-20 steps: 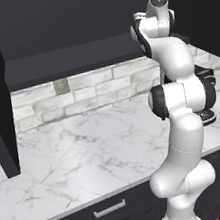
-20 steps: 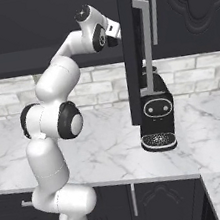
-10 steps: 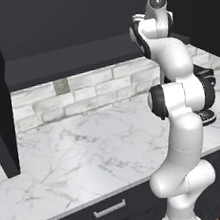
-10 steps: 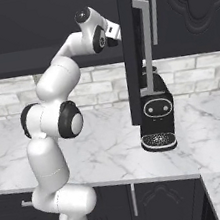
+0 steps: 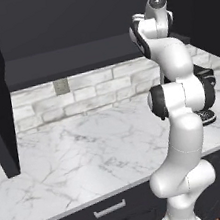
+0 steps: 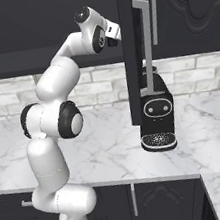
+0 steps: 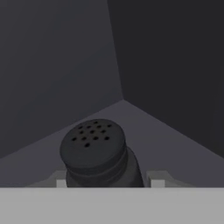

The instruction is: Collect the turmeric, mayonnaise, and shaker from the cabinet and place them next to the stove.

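My arm has barely stirred over the last second. It holds the same high reach into the cabinet, with the wrist tucked behind the open door. What has changed is at my gripper: my fingers were spread wide and have now drawn in on the shaker.

In the hand view the shaker stands upright on the dark shelf, close to the back corner, its dotted top facing me. A pale fingertip sits at one side of its base and the other tip at the opposite side. The left tip looks to be touching the body. On the right the bottom edge of the view cuts off the contact, so I would call this a pinch on the shaker that is probably seated but not yet proven.

For the task, I judge that the reach is done and the grasp is just made, with the shaker not yet lifted off the shelf. The next move should be a small, straight lift to test the hold, then a pull back past the door. The shaker is squat with a flat top and a ridged band below it, so a grip low on its base could let it tip. The other two items would come after this one.
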Controlling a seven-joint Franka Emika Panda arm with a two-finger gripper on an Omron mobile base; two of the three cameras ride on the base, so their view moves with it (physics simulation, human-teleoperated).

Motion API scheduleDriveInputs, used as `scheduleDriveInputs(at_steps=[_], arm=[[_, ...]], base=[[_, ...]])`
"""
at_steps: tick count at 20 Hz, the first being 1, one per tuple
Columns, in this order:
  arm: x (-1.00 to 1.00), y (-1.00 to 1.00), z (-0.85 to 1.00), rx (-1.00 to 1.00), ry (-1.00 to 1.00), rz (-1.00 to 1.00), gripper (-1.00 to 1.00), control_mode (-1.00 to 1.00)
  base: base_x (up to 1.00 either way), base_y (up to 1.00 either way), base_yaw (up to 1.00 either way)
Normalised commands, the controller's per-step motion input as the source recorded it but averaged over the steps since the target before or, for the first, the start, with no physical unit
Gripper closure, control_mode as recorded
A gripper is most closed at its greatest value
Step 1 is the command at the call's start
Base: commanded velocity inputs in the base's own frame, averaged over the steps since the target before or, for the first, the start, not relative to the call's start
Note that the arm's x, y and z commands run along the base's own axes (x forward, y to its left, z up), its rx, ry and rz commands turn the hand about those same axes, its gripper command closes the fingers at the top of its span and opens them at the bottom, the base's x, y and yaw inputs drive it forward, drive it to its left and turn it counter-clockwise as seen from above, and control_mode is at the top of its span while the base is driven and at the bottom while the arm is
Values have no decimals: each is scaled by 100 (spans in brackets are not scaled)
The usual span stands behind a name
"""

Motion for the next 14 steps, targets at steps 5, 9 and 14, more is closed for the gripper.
scheduleDriveInputs(at_steps=[5, 9, 14], arm=[[0, 0, -8, 0, 0, 0, 100, -100], [0, 0, -15, 0, 0, 0, 100, -100], [-27, 0, -21, 0, -12, 0, 100, -100]], base=[[0, 0, 0], [0, 0, 0], [0, 0, 0]])
